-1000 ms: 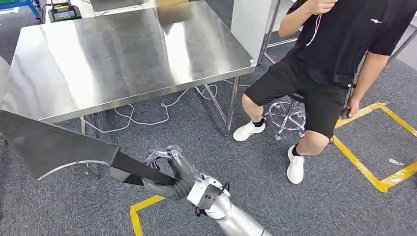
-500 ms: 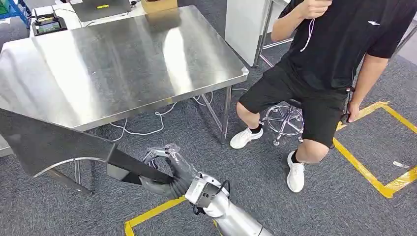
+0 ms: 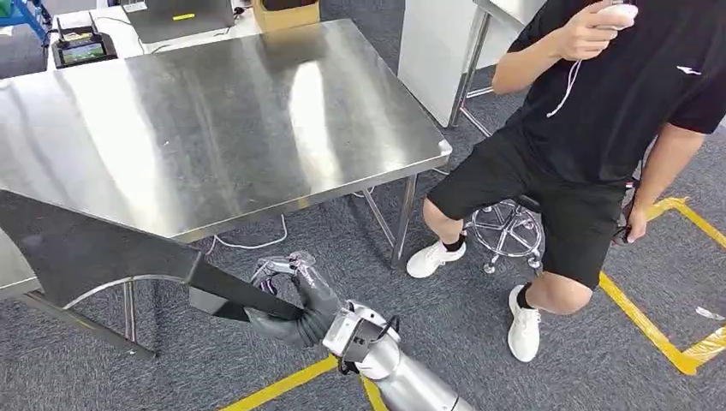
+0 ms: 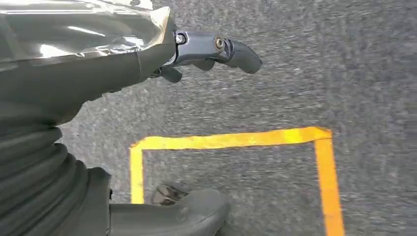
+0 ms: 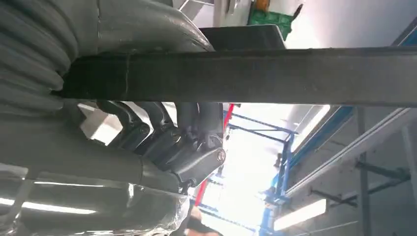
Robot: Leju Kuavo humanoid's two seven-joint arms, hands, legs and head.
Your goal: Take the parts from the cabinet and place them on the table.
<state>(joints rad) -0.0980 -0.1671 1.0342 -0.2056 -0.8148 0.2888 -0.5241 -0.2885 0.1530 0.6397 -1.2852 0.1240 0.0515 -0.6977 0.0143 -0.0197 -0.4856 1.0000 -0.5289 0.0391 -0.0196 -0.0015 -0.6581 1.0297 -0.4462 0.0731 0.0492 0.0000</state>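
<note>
Dark panel part (image 3: 86, 253) juts leftward, gripped by right hand (image 3: 295, 300).

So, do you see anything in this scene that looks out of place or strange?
Mostly the white cable lying loose on the carpet under the steel table. A person sits on a stool right beside the table's corner. The right hand grips the dark part by its narrow end only.

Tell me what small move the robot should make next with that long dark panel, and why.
Probably carry the long dark curved panel forward and up over the shiny steel table. The right hand grips its narrow end, and its wide end overlaps the table's near edge, not yet resting on top.
</note>
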